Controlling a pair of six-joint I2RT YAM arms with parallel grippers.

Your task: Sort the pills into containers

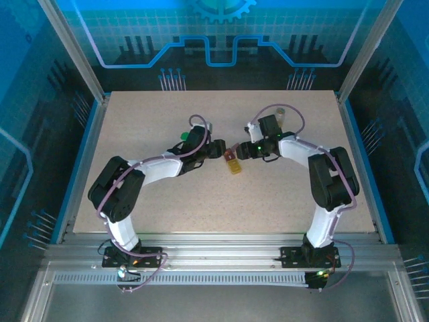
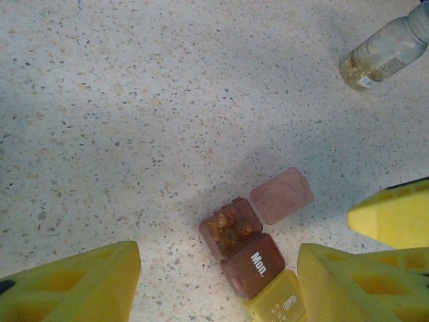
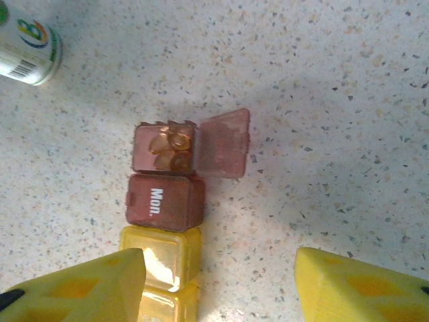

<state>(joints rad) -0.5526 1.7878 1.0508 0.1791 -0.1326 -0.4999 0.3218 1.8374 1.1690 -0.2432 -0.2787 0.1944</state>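
Observation:
The dark red container (image 2: 258, 265) lies on the table with one lid marked "Mon." shut. Its other compartment (image 2: 230, 227) is open, with amber pills (image 3: 171, 144) inside and the lid (image 3: 224, 144) flipped back. The yellow container (image 3: 161, 258) joins it end to end. My left gripper (image 2: 220, 260) is open and straddles the containers without touching them. My right gripper (image 3: 220, 258) is open too, its left finger (image 3: 80, 288) over the yellow container. In the top view both grippers, left (image 1: 223, 149) and right (image 1: 241, 151), meet over the containers (image 1: 232, 162) at mid-table.
A clear bottle (image 2: 385, 50) with amber pills lies far right of the containers (image 1: 281, 113). A white bottle (image 3: 27, 50) with a green cap (image 1: 184, 136) stands behind the left arm. Aluminium frame posts border the table (image 1: 295, 201).

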